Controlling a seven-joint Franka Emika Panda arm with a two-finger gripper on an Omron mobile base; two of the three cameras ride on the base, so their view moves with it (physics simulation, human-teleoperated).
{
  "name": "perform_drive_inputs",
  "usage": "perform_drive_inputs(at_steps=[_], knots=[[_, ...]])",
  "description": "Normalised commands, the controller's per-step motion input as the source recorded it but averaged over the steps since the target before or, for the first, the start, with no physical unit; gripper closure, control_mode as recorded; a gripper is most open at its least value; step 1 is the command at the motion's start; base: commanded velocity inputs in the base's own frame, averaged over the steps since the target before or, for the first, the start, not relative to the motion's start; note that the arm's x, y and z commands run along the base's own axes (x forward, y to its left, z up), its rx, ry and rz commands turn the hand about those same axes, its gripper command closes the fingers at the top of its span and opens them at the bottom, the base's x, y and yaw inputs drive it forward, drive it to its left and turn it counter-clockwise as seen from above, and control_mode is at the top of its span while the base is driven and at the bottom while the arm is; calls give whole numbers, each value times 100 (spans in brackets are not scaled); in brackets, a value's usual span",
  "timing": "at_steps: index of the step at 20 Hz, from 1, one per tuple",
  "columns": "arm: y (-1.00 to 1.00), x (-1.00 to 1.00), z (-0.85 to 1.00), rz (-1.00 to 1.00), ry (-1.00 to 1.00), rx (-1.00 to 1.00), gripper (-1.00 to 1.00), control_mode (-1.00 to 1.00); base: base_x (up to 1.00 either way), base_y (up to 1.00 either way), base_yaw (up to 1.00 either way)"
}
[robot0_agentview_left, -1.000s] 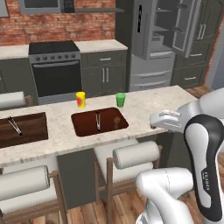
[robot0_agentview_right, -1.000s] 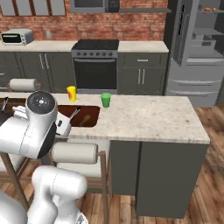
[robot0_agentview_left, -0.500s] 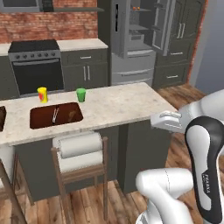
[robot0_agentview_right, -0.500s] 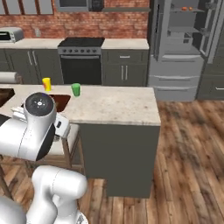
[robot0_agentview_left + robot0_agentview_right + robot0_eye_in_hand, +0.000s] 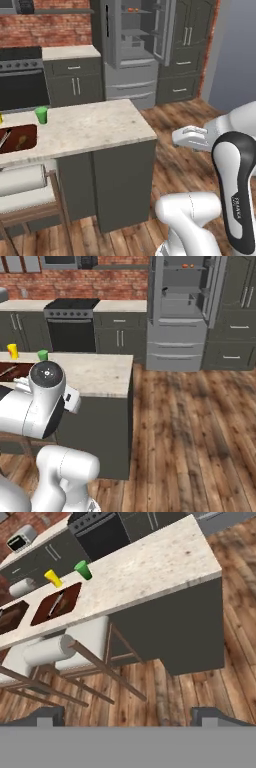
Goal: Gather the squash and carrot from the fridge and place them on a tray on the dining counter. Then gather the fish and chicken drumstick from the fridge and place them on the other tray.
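Observation:
The fridge [image 5: 134,37] stands with its upper doors swung wide at the back of the kitchen, also in the right base view as the fridge [image 5: 182,303]. Small orange shapes [image 5: 131,9] lie on its top shelf, too small to name as squash, carrot, fish or drumstick. Two brown trays sit on the dining counter [image 5: 150,567]: one tray [image 5: 56,603] holds a utensil, the other tray [image 5: 10,617] lies beyond it. My gripper [image 5: 181,138] hangs in the air past the counter's end, over the wood floor. Its fingertips [image 5: 45,716] stand wide apart, open and holding nothing.
A green cup [image 5: 83,570] and a yellow cup [image 5: 52,577] stand on the counter by the trays. Stools [image 5: 55,649] are tucked under its near side. A stove [image 5: 70,326] and dark cabinets line the brick wall. Wood floor [image 5: 200,421] stretches toward the fridge.
The whole picture has slid left as the base drove right along the counter; the fridge now sits nearer the middle. The gripper has stayed open and holds its pose.

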Motion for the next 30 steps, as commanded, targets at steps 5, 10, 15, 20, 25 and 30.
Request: perform_drive_inputs(at_steps=[5,10,15,20,25,30], knots=[[0,0,0,0,0,0,-100,100,4,-100,2],[0,0,0,0,0,0,-100,100,30,-93,0],[0,0,0,0,0,0,-100,100,65,-68,2],[0,0,0,0,0,0,-100,100,87,-59,0],[0,0,0,0,0,0,-100,100,87,-43,1],[0,0,0,0,0,0,-100,100,16,0,3]])
